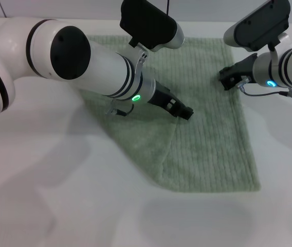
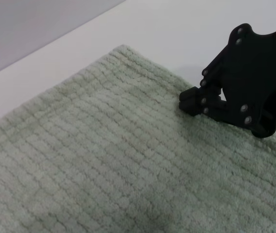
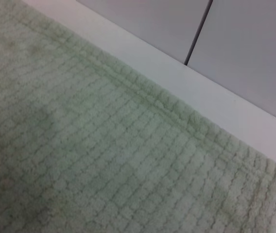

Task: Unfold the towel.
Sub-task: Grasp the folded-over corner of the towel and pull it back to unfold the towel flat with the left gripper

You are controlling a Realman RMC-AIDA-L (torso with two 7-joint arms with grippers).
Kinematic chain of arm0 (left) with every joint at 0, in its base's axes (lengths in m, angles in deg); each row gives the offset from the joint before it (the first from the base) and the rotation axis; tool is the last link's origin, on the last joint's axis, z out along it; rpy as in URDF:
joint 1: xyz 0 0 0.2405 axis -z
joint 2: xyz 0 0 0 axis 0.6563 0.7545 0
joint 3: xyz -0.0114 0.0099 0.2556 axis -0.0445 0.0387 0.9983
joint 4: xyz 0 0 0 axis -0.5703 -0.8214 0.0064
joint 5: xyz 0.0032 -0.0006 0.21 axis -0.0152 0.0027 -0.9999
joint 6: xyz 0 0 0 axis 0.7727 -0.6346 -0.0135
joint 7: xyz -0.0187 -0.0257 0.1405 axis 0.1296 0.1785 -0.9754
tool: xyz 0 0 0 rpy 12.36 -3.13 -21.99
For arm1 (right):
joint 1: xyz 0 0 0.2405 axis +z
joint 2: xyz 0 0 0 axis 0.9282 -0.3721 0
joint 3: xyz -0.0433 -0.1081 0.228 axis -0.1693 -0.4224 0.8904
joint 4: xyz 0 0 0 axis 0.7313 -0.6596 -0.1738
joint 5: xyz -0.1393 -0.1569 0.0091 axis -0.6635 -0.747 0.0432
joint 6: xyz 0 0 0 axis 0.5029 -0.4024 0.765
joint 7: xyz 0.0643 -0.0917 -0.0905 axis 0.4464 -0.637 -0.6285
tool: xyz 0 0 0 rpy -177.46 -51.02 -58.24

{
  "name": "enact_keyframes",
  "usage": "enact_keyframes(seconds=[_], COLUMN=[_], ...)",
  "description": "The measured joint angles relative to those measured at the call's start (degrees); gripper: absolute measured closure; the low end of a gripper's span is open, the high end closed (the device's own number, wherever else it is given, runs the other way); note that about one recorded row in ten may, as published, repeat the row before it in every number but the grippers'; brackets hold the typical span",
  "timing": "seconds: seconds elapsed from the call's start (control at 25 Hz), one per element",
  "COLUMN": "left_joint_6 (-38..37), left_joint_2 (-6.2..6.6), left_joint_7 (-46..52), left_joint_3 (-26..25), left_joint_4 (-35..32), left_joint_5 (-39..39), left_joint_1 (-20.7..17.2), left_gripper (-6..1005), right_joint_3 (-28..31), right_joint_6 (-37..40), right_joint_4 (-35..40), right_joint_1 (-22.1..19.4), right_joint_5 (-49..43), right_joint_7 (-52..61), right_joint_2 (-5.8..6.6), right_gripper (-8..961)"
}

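Spread over the far middle of the white counter [image 1: 43, 206]: the sage-green towel [image 1: 207, 154], ribbed terry, much larger than either hand. Lies mostly flat, far hem running close along the counter's back edge, right hem straight down toward the near side. Still doubled on its left part, by the look of it: a flap folded inward there, slanted edge running from under the left arm down to the near hem, a raised crease where it meets the flat layer. Probably why the left arm reaches across that side, to lift the flap back outward.

Over the far right corner of the towel: the right hand [image 1: 229, 81], low, touching the cloth near the right hem, likely placed to pin that side while the other pulls. Fingers look drawn close together, most likely a bit of the towel pinched between them.

At the crease near the towel's middle: the left hand [image 1: 185, 112], tip down on the cloth. Cannot tell whether fingers spread or pressed together, nor whether any fabric caught.
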Motion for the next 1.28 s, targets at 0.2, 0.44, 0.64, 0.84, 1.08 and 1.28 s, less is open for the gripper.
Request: enact_keyframes(seconds=[0.2, 0.44, 0.64, 0.84, 1.08, 1.28], left_joint_6=[0.10, 0.17, 0.17, 0.24, 0.32, 0.34], left_joint_2=[0.00, 0.00, 0.00, 0.00, 0.00, 0.00], left_joint_7=[0.00, 0.00, 0.03, 0.16, 0.33, 0.40], left_joint_3=[0.53, 0.66, 0.70, 1.06, 1.45, 1.97], left_joint_4=[0.00, -0.01, -0.16, -0.26, -0.27, -0.26], left_joint_5=[0.00, 0.00, -0.01, -0.01, 0.00, 0.11], left_joint_1=[0.16, 0.24, 0.25, 0.25, 0.25, 0.24], left_gripper=[192, 193, 194, 195, 196, 197], right_joint_3=[0.01, 1.42, 2.44, 2.92, 3.96, 5.39], right_joint_6=[0.31, 1.24, 1.93, 2.67, 3.90, 5.02], right_joint_4=[0.00, 0.00, -0.05, -0.08, -0.78, -1.78], right_joint_1=[0.00, 0.22, 0.49, 0.76, 1.47, 2.26], right_joint_5=[0.00, 0.28, 0.32, 0.36, 0.36, 0.36], right_joint_7=[-0.02, -0.02, -0.02, -0.02, -0.02, -0.03], right_joint_2=[-0.01, -0.05, 0.01, 0.10, 0.10, 0.09], right_gripper=[929, 929, 929, 929, 929, 929])
